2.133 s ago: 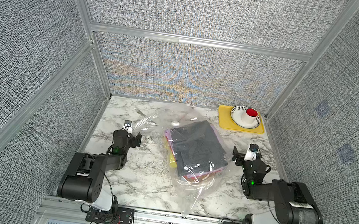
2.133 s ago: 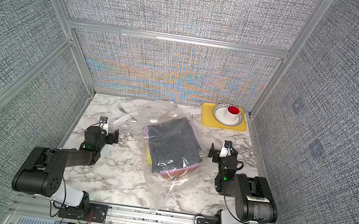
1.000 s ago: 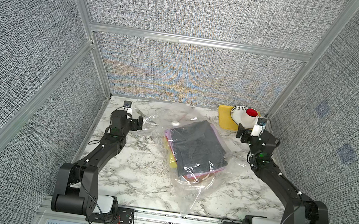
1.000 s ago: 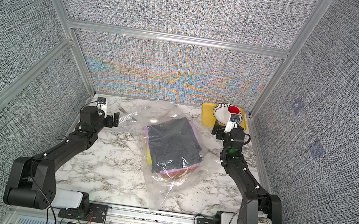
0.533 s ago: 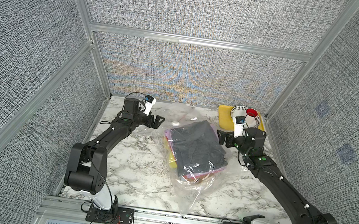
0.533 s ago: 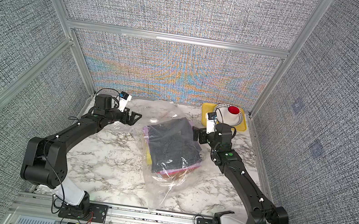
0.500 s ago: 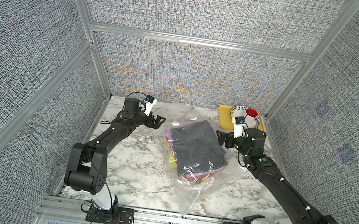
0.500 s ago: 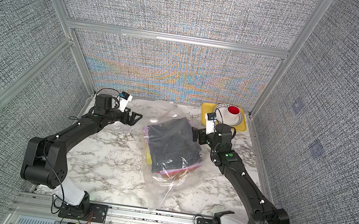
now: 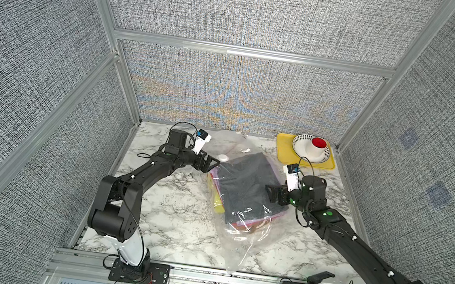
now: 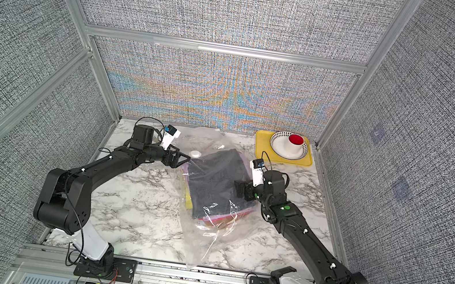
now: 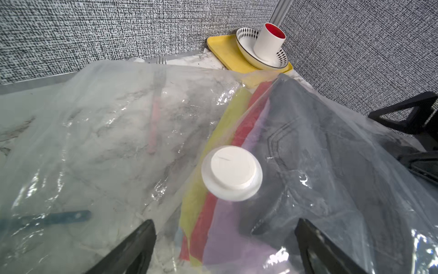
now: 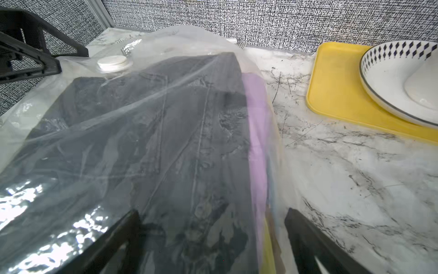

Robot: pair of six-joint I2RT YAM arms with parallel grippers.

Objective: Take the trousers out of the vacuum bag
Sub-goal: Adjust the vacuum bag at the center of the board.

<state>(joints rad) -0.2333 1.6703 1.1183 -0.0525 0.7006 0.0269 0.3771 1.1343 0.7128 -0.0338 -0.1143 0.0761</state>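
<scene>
Trousers [image 9: 247,187] look soft and limp in the slippery-looking vacuum bag [image 9: 238,253], so with your left hand [image 9: 211,163] and right hand [image 9: 271,195] both spread empty, pinch its loose top film.

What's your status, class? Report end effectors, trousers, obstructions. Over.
Left end effector open, by the valve. Right end effector open, at the stack's edge. Trousers stacked inside the vacuum bag. Pink-handled fork shows through the bag's empty end.
</scene>
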